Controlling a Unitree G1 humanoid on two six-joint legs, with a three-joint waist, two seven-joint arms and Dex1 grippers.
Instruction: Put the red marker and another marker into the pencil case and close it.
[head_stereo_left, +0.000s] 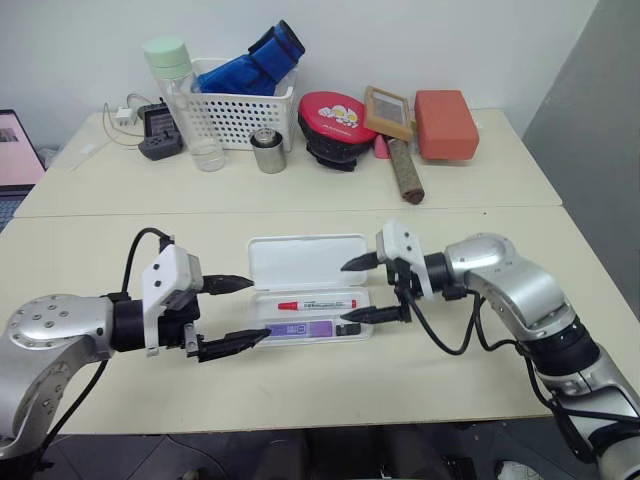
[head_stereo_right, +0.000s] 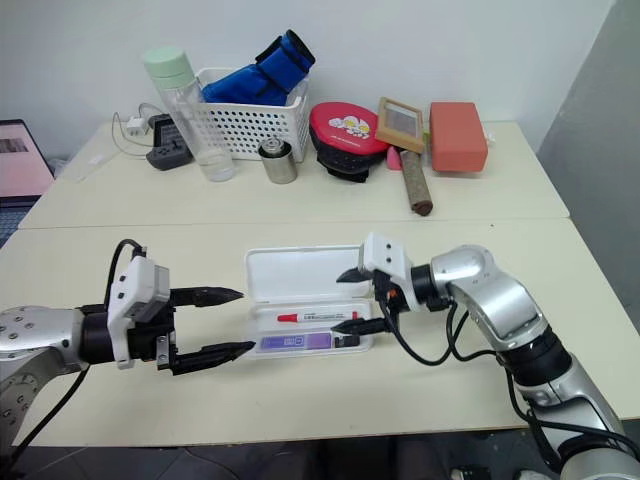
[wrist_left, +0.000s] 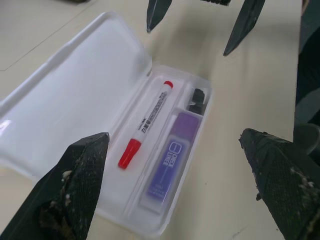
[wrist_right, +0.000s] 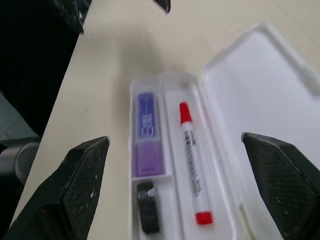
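Observation:
The white pencil case (head_stereo_left: 305, 260) lies open on the near table with its lid folded back flat. In its tray lie the red marker (head_stereo_left: 316, 303), a thin white pen with a red cap, and in front of it the purple marker (head_stereo_left: 303, 327). A small black piece (wrist_left: 198, 98) sits in the tray's end compartment. My left gripper (head_stereo_left: 258, 310) hangs open just off the case's left end, holding nothing. Over the right end my right gripper (head_stereo_left: 343, 293) is open and empty, slightly above the tray. Both markers also show in the right wrist view, red marker (wrist_right: 192, 160) beside purple marker (wrist_right: 147, 135).
On the far table stand a white lattice basket (head_stereo_left: 235, 115) with a blue item, a clear bottle (head_stereo_left: 190, 100), a metal cup (head_stereo_left: 268, 150), a red case (head_stereo_left: 335, 120), a brush (head_stereo_left: 400, 150) and an orange box (head_stereo_left: 445, 125). A laptop (head_stereo_left: 15, 150) sits at the left edge.

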